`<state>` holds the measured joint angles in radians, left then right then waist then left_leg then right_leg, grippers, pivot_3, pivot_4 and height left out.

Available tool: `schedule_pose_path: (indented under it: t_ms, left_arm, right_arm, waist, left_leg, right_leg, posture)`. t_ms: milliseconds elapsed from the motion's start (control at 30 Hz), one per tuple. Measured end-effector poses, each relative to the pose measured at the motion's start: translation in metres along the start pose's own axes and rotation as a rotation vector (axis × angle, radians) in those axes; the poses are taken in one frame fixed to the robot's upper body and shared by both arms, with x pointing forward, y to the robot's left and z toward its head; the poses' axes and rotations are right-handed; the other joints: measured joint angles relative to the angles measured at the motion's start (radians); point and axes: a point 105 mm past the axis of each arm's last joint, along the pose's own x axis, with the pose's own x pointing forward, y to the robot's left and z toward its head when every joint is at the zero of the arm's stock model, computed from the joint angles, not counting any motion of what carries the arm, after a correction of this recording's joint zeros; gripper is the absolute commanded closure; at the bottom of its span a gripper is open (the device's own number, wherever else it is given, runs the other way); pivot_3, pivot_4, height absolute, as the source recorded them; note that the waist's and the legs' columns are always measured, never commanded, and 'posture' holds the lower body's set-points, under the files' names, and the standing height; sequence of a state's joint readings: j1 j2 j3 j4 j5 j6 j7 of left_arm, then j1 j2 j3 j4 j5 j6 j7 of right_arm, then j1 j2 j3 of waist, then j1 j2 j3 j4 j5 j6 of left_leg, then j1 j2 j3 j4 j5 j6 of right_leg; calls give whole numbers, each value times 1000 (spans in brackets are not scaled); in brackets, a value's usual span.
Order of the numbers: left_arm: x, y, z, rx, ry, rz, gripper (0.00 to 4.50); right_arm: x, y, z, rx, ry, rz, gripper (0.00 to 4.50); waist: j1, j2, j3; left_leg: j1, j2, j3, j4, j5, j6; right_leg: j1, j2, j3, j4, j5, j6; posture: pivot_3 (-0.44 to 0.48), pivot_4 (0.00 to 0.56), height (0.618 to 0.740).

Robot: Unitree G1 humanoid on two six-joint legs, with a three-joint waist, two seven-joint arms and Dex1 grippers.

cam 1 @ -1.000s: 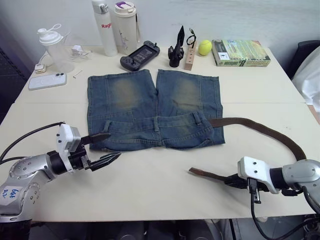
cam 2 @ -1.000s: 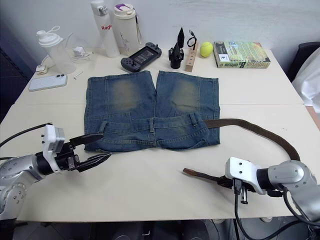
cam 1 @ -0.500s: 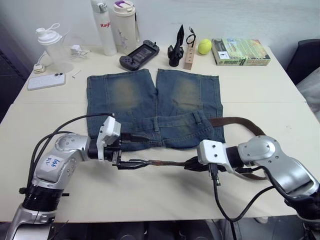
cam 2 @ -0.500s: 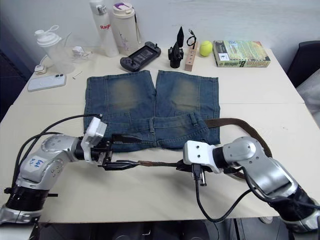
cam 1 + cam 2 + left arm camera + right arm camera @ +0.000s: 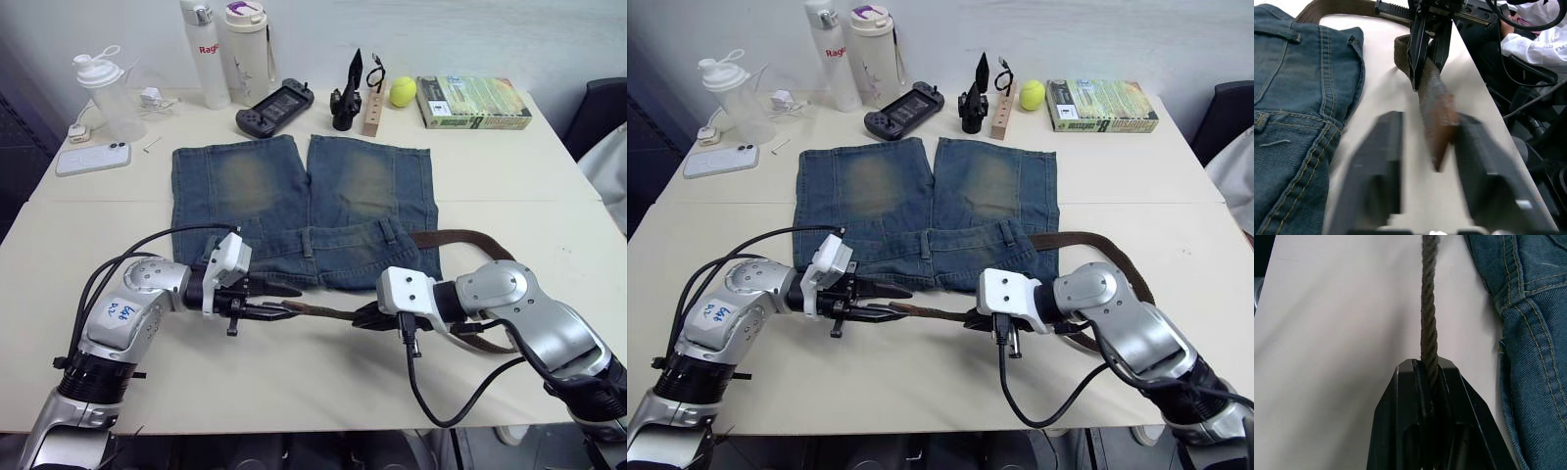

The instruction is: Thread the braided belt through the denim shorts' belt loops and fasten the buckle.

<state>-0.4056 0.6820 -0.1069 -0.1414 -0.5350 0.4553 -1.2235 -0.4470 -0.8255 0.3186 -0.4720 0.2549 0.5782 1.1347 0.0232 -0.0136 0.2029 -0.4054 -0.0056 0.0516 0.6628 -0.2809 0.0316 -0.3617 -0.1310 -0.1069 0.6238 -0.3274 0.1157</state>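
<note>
Right gripper: clamped tight on the braided belt, gripping it on edge, just off the waistband edge of the denim shorts.
Left gripper: fingers spread, one to each side of the belt's smooth leather tip, which lies between them; one finger touches the tip. It sits just beside the shorts' waistband edge.
Braided belt: runs from the tip at the left gripper, through the right gripper's grip, then loops round behind the right arm and back to the shorts' waistband, where it goes under the denim.
Denim shorts: flat on the table, legs pointing away from the robot, waistband nearest both grippers.
Beyond the shorts' leg hems: game controller, tennis ball, book.
</note>
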Motion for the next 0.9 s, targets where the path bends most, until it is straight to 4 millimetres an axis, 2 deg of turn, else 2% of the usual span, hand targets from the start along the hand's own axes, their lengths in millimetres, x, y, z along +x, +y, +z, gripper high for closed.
schedule_pose_path:
  t_ms: [33,200,267,333,433,500,533,600,667,767,900]
  left_arm:
    - [0,0,0,-2,0,-2,4417]
    - [0,0,0,-8,1,0,4417]
    - [-1,0,0,-8,1,2,4500]
    - [1,1,0,-17,-9,8,4500]
    - [6,4,2,-48,-46,25,4500]
    - [7,7,4,-93,-83,51,4500]
    - [8,9,6,-125,-115,65,4500]
    - [8,12,9,-196,-174,95,4500]
    - [8,13,8,-242,-198,105,4500]
    - [9,8,4,-404,-288,108,4500]
    - [15,4,6,-557,-376,93,4500]
  right_arm:
    - [0,0,0,1,0,-1,4500]
    - [1,-1,0,15,-2,-10,4500]
    - [2,-2,0,21,-4,-18,3631]
    - [3,-6,3,36,-26,-54,2965]
    - [1,-13,6,93,-65,-109,1547]
    - [-13,-26,13,184,-149,-202,508]
    - [-24,-32,18,248,-215,-256,169]
    - [-46,-43,24,361,-341,-352,169]
    - [-56,-44,24,422,-388,-376,169]
    - [-78,-22,22,643,-573,-295,169]
    - [-84,13,24,820,-704,-124,169]
  waist:
    - [0,0,0]
    - [1,0,0]
    - [0,0,0]
    - [0,0,0]
    - [2,0,0]
    - [2,0,0]
    - [2,0,0]
    - [2,0,0]
    - [2,0,0]
    - [3,0,0]
    - [0,0,0]
  left_leg:
    - [0,0,0,0,0,0]
    - [0,0,0,0,0,0]
    - [0,0,0,0,0,0]
    - [0,0,0,0,0,0]
    - [0,0,0,0,0,0]
    - [0,0,-1,0,0,0]
    - [0,0,-2,0,0,0]
    - [0,0,-4,1,0,0]
    - [0,0,-4,0,0,0]
    - [0,0,-9,0,0,0]
    - [-1,0,-9,0,0,1]
  right_leg:
    - [0,0,0,0,0,0]
    - [0,0,0,0,0,0]
    - [0,0,0,0,0,0]
    - [0,0,0,0,0,0]
    - [0,0,0,0,0,0]
    - [0,-1,0,0,0,0]
    - [1,-1,0,0,0,0]
    - [2,-1,1,1,0,0]
    - [2,-1,1,0,0,0]
    - [4,-3,2,0,0,0]
    - [4,-4,3,-1,0,0]
  posture:
    - [0,150,723]
    - [0,150,723]
    - [0,150,723]
    - [0,150,723]
    - [0,150,723]
    - [0,150,723]
    - [0,150,723]
    - [0,150,723]
    - [0,150,723]
    - [0,150,723]
    - [0,150,723]
